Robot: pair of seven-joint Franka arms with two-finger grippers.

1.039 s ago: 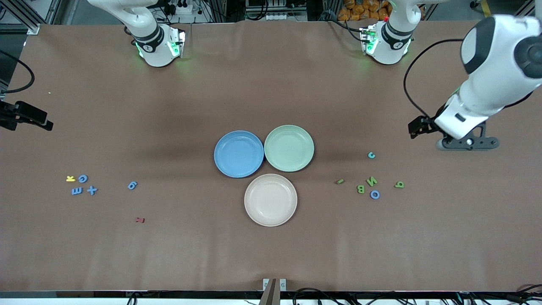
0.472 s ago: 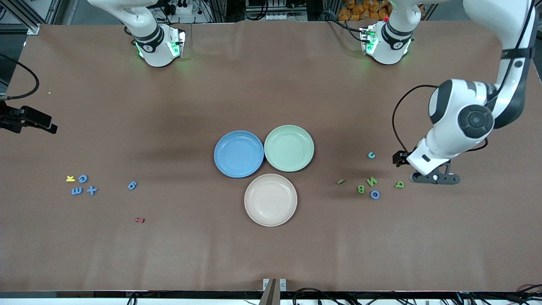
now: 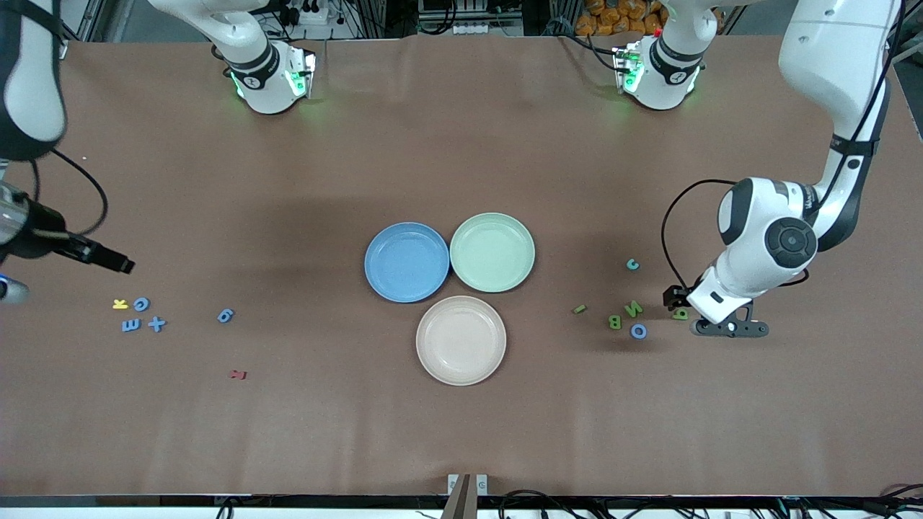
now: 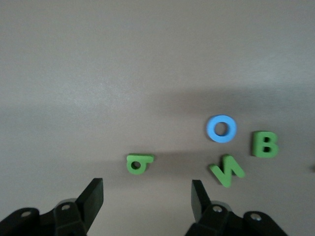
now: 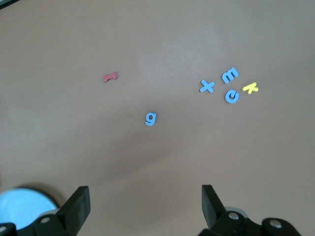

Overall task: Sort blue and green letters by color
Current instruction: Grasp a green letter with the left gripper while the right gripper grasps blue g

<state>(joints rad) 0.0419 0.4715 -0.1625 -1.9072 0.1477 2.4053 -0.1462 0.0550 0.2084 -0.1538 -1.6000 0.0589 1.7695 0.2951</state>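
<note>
While the blue plate (image 3: 407, 261) sits mid-table, the left gripper (image 4: 146, 199) hangs spread-fingered over green "a" (image 4: 139, 163), beside green "N" (image 4: 227, 170), "B" (image 4: 264, 144) and blue "O" (image 4: 221, 129); the right gripper (image 5: 145, 204), fingers wide, hovers over blue "g" (image 5: 150, 118).

Your front view looks down from high across the table (image 3: 461, 144), facing both robot bases along its top edge and taking in the whole surface. Your left wrist view looks steeply down, close over the green letters (image 4: 140, 163) and the blue O (image 4: 221, 128), at the left arm's end of the table; the front view shows that same cluster (image 3: 637, 331) from much farther off. Your right wrist view sits higher over the right arm's end, taking in the blue letters (image 5: 216, 86), the yellow letter (image 5: 250, 88), the red letter (image 5: 110, 77) and an edge of the blue plate (image 5: 22, 202). The front view shares them all (image 3: 144, 315).
</note>
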